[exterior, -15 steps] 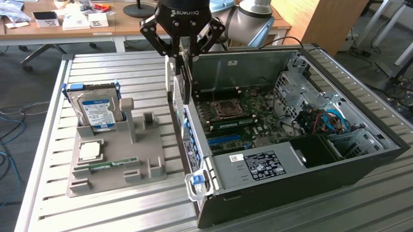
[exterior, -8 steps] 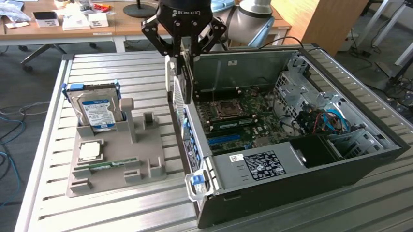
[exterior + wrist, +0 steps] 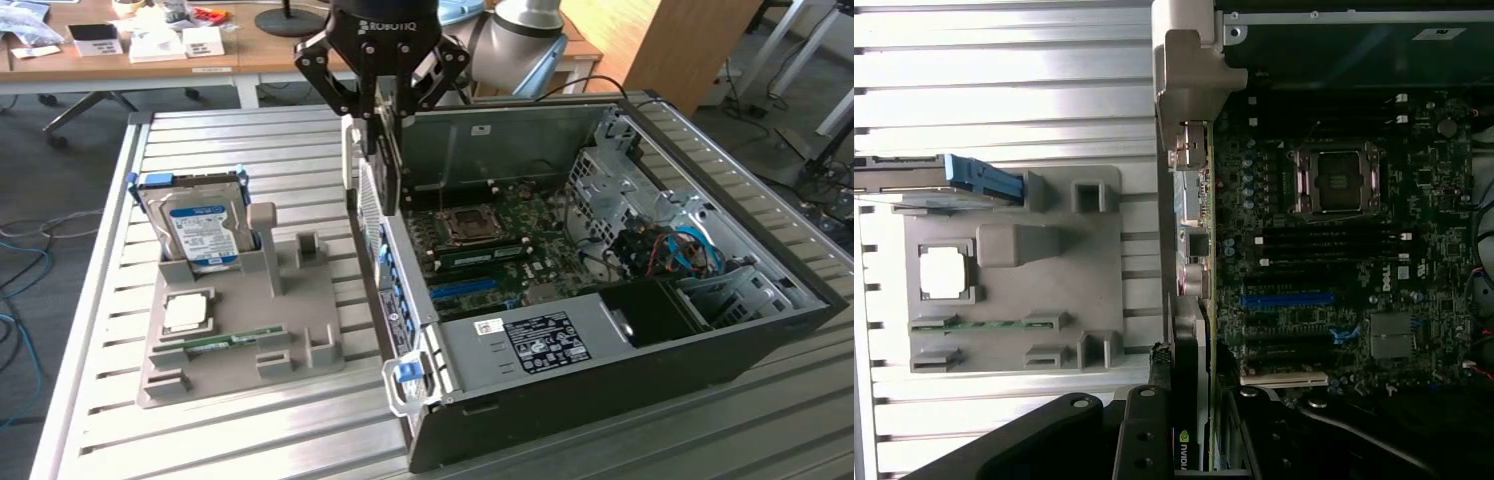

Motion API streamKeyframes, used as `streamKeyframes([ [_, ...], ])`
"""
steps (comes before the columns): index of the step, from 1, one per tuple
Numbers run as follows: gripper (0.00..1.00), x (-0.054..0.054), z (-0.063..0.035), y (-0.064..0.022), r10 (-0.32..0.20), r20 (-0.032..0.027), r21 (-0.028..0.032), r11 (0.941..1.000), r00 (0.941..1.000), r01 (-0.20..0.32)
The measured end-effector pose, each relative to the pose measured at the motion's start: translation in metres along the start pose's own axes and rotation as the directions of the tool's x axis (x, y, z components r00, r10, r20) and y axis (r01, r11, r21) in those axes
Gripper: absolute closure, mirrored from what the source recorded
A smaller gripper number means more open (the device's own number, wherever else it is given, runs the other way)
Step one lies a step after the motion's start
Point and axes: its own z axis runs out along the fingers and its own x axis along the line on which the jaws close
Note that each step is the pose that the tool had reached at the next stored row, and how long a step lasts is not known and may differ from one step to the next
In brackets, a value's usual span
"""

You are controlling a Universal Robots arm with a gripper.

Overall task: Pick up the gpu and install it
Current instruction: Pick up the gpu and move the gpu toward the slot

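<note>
While the slatted metal table [image 3: 227,140] carried everything, the biggest thing on it was the open computer case [image 3: 601,400], lying on its side with the motherboard [image 3: 521,250] facing up. Beside the case, toward the exterior view's left, sat a grey holder [image 3: 240,365] with 1 hard drive [image 3: 200,225] standing on edge in it.

Above the case's rear edge hung the gripper [image 3: 387,105]. Its 2 fingers were clamped on the gpu [image 3: 388,165], which hung on edge, its length running downward between the holder and the motherboard. Whether its lower end touched the case could not be told.

From the wrist view the gpu [image 3: 1190,380] ran straight out from the gripper [image 3: 1199,450], roughly in line with the case's rear wall. It was near the blue expansion slot [image 3: 1289,298] and not yet seated.

The card looked light and stiff but fragile. It was a thin board that would not take bending, with components on its faces best left unpressed. Pinching it across its flat faces near 1 end, as here, seemed the sound hold.

Smallest were the square processor [image 3: 187,312] and the green memory stick [image 3: 220,342], the first lying flat in the holder, the second standing on its long edge.
</note>
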Motion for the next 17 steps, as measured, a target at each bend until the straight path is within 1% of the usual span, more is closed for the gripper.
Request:
streamKeyframes([
  [17,0.73,-0.005,0.0001,0.0004,0.0,0.0,0.0,1.0,1.0,0.0],
])
